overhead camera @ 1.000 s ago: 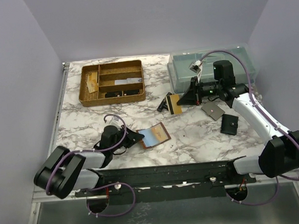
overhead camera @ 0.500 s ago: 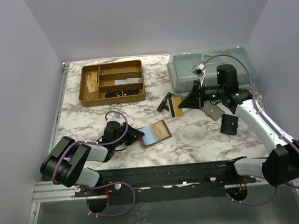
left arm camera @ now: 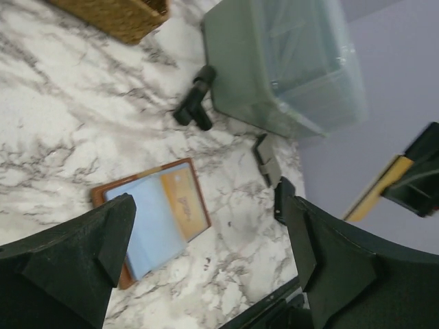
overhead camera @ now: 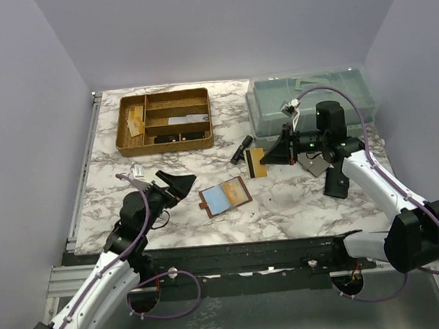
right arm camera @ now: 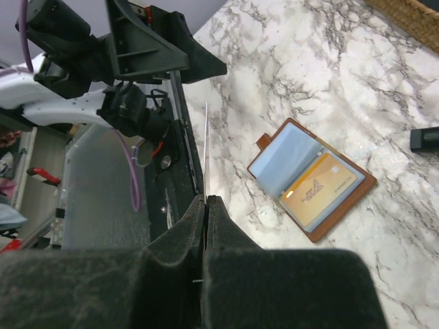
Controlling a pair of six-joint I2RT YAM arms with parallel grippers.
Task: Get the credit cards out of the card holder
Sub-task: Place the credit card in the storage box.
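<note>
We pinch a tan card (overhead camera: 256, 163) edge-on in the right claw (overhead camera: 269, 156) above the tabletop's (overhead camera: 298, 204) right half; it could slip. Our left claw (overhead camera: 177, 184) gapes beside the unpinned card holder (overhead camera: 226, 198) near the near edge.

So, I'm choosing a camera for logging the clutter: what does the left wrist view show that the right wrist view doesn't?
Only the left wrist: the clear bin, the grey square piece and the black pouch. Only the right wrist: the left claw, open, seen from outside. Both: the open card holder with a tan card inside, and the held card, edge-on in the shut right claw.
</note>
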